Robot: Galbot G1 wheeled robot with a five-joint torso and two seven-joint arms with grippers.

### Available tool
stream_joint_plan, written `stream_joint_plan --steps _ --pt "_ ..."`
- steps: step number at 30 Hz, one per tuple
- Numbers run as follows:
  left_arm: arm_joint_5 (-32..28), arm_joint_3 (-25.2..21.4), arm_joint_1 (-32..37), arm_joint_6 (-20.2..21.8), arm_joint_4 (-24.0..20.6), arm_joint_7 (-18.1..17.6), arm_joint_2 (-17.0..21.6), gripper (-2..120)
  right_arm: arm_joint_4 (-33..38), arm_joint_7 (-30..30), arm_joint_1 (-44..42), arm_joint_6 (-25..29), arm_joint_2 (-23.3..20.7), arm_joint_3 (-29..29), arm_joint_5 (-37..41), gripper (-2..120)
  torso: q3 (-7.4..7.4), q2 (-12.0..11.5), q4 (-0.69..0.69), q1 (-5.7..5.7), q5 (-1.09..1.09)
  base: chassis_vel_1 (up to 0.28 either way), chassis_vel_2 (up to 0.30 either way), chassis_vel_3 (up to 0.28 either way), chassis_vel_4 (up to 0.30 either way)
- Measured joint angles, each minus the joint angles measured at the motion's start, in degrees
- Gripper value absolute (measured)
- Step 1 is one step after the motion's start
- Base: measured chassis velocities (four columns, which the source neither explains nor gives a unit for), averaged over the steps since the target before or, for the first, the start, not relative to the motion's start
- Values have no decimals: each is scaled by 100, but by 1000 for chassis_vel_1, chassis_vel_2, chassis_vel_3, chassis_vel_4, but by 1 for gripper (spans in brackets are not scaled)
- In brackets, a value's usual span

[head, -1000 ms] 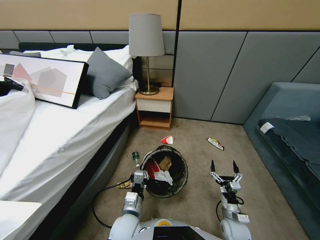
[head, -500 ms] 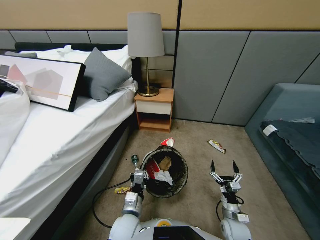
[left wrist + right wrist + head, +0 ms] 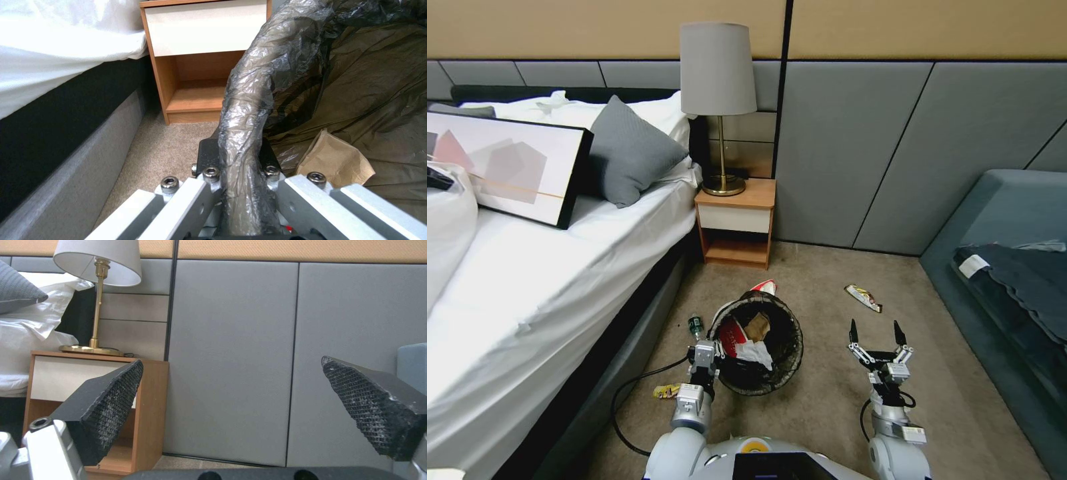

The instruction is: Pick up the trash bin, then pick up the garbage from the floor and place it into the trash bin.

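The trash bin point(image 3: 774, 360), its rim wrapped in a dark liner, hangs tilted in front of me. My left gripper point(image 3: 706, 351) is shut on its near-left rim point(image 3: 247, 110). Inside lie a red-and-white wrapper point(image 3: 732, 335), a white tissue point(image 3: 754, 351) and tan paper point(image 3: 336, 160). On the carpet lies more garbage. A red-and-white wrapper point(image 3: 765, 287) is just behind the bin. A small bottle point(image 3: 695, 325) is left of it. A yellow wrapper point(image 3: 666, 391) lies by the bed. Another wrapper point(image 3: 864, 298) lies ahead of my right gripper point(image 3: 875, 330), which is open and holds nothing point(image 3: 231, 360).
A bed point(image 3: 547, 267) runs along the left and a black cable point(image 3: 627, 393) loops beside its base. A wooden nightstand point(image 3: 736, 223) with a lamp point(image 3: 718, 100) stands against the grey wall. A blue-grey sofa point(image 3: 1000, 280) lies on the right. Open carpet point(image 3: 827, 267) lies between them.
The whole picture has shifted: the camera moved nearer the nightstand and the floor litter sits lower in view. The bin and both grippers kept their places before me.
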Motion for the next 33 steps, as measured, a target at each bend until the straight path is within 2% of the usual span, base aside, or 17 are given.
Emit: stream_joint_plan --steps 33 --pt "33 19 14 -1 -12 11 5 0 -45 -37 18 -23 -19 10 0 100 0 0 0 0 0 -45 45 46 -46"
